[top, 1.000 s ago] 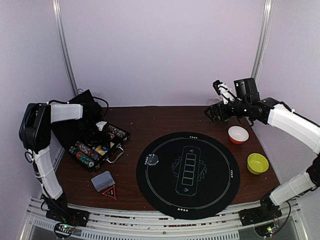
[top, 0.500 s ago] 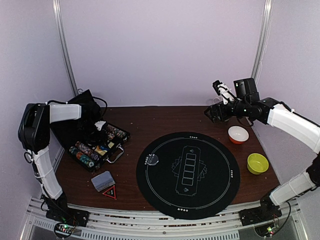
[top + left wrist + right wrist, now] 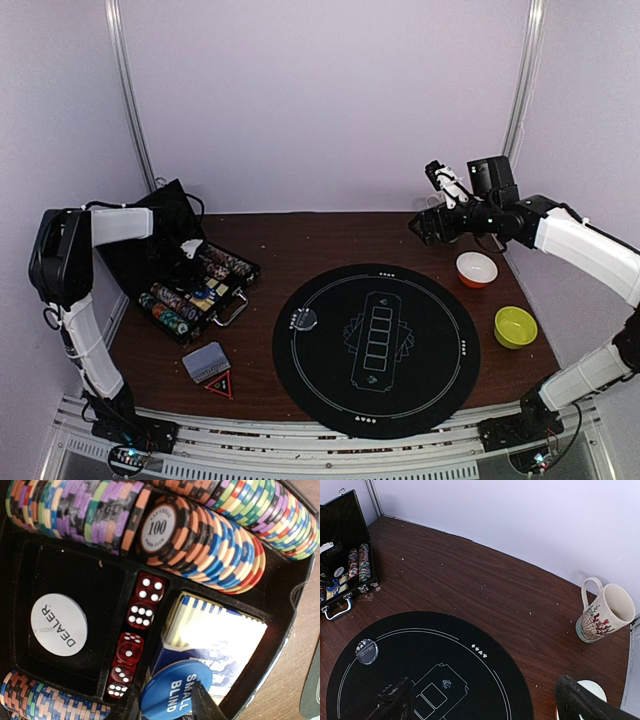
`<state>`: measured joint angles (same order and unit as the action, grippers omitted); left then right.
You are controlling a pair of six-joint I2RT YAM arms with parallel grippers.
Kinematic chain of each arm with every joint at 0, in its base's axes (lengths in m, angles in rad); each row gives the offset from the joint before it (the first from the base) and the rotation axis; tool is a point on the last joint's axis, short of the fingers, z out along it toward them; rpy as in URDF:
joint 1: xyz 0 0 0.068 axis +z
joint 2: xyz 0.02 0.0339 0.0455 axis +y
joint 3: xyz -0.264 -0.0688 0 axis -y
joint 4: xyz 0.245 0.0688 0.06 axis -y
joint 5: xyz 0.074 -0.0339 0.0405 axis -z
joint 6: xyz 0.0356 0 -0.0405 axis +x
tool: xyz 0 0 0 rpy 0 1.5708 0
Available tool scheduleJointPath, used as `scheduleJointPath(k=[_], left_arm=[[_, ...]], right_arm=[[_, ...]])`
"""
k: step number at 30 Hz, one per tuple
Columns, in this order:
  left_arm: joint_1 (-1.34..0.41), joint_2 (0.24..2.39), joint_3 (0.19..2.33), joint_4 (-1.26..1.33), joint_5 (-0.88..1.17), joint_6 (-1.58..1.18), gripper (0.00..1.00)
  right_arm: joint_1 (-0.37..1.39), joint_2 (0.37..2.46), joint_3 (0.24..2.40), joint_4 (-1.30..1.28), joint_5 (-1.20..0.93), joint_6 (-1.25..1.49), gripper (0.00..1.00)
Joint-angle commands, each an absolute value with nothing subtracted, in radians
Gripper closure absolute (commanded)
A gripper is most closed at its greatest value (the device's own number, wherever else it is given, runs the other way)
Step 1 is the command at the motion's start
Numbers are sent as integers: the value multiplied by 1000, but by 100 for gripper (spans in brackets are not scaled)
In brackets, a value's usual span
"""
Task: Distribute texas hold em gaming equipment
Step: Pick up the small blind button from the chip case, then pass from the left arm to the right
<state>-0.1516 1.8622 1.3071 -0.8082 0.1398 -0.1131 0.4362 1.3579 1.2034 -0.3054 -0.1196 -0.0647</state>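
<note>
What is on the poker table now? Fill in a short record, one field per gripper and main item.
left gripper: in the case, fingers either side of the blue button; grip unclear
right gripper: open, empty, raised
dealer button: white, in the case
mat: holds one clear button
card deck: lying in the case

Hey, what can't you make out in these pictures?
Left wrist view: whether the left hand grips the blue button; the bottom edge cuts off its fingertips.
Left wrist view: the card box print, washed out by glare.
Right wrist view: the orange bowl, mostly behind a finger of the right hand.
</note>
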Motion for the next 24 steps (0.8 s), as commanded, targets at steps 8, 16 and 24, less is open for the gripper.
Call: scheduleJointPath(k=[8,16,24], left_arm=[[-147,1853,1279,-811,144,-108,99],[-147,1816,1255,-795,211,-86,100],[-148,1704,1299,-780,196,-82,100]], right_arm=[[436,1375,1225,-319,-115,-66,0],[435,1370,1227,-321,-120,-55,0],[436,1369,1248,-315,-193,-51,0]])
